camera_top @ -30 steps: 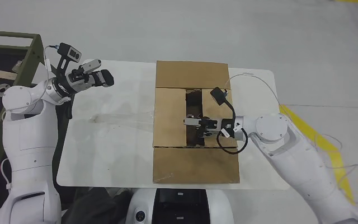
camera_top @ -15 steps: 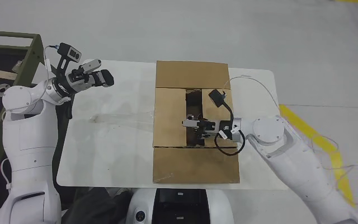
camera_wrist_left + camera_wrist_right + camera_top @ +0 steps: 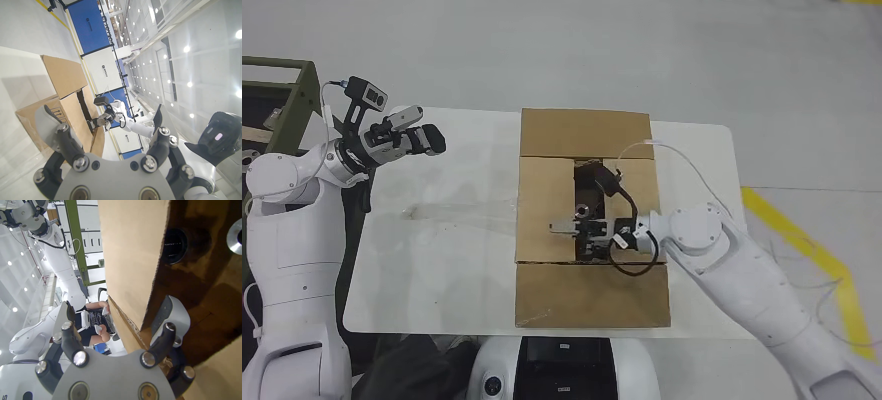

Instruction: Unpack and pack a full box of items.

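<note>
The brown corrugated cardboard box (image 3: 542,200) sat in the middle of the white table (image 3: 442,260), its outer flaps folded out flat and its two inner flaps parted by a narrow dark gap running straight away from the robot. The right gripper (image 3: 574,220) was at that gap, pointed toward the robot's left, fingers spread and holding nothing. In the right wrist view the free edge of the left inner flap (image 3: 130,247) ran up between them, one finger (image 3: 64,317) outside above the cardboard and the other (image 3: 170,313) down inside the box. That edge lay along the gap, crosswise to the line between the pads, so closing them would likely pinch the flap, ready to fold it outward to the left. Deeper inside lay a dark ribbed cylinder (image 3: 174,246) with an open end, and beside it a round silver metal piece (image 3: 235,238); neither was touched. The left gripper (image 3: 432,139) hung above the table's far left corner, fingers released and empty, well apart from the box, so the right arm was much the nearer. The box's side wall carried a small printed mark of upward arrows (image 3: 57,110); I could make out no wording on the box.
</note>
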